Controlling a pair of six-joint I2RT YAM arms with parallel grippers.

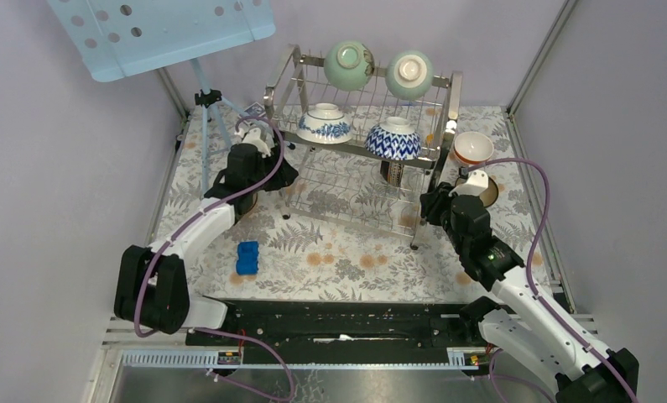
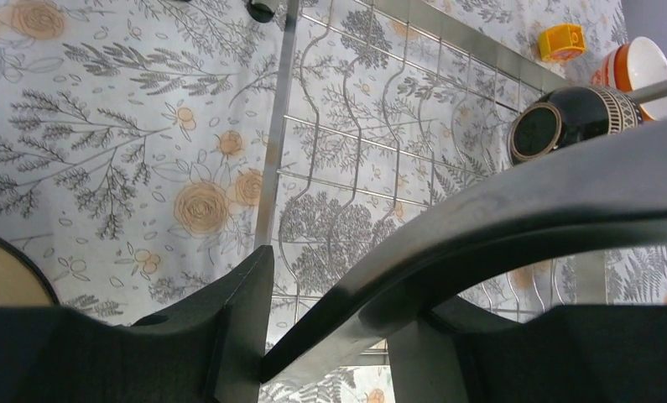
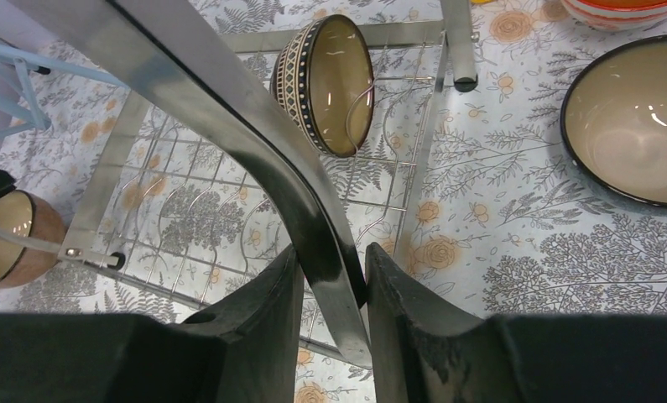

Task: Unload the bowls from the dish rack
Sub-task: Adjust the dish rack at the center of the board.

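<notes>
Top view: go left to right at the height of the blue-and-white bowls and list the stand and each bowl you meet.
pale blue stand's tripod → floral blue-and-white bowl → zigzag blue-and-white bowl → orange-and-white bowl

Bench [image 1: 346, 252] covered in pale floral print: grey ferns, orange roses. Pale blue perforated stand [image 1: 158, 29] at far left, tilted, on a thin tripod [image 1: 205, 101] whose legs stand on the bench. Small blue block [image 1: 247, 258] lies on the bench, near left. Small yellow-orange item [image 2: 562, 40] on the print, kind unclear. Plain grey walls around.
</notes>
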